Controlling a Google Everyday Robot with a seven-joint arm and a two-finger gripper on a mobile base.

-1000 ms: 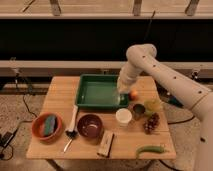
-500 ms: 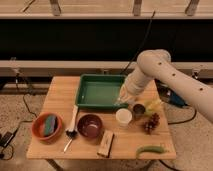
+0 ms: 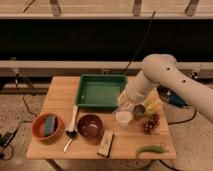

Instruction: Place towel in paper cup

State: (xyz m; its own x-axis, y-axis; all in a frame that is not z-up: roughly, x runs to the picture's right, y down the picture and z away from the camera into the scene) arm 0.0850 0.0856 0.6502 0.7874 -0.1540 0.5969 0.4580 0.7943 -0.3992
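Hanging just above the paper cup (image 3: 123,118), the gripper (image 3: 124,104) is seen at the right side of the surface (image 3: 61,97). The jaws are clenched, and a small pale bit is pinched in them. That bit is taken to be the towel (image 3: 121,103), as no other pale cloth is seen lying on the surface. So the towel is held in the air, right over the cup and not yet inside it, as far as can be told.

A change is seen from a moment ago. Then the gripper was held lower and farther back, by the right edge of the green tray (image 3: 102,92). Now it has been brought nearer and higher. The cup has not been moved.

This means the carrying part is judged to be almost done. What is left is for the towel to be lowered and let go.

Care is needed. A small dark cup (image 3: 139,110) is standing just to the right of the paper cup, with grapes (image 3: 150,122) near it, and the maroon bowl (image 3: 91,125) is set to the left. The paper cup looks light, so it could be tipped over if it is bumped.
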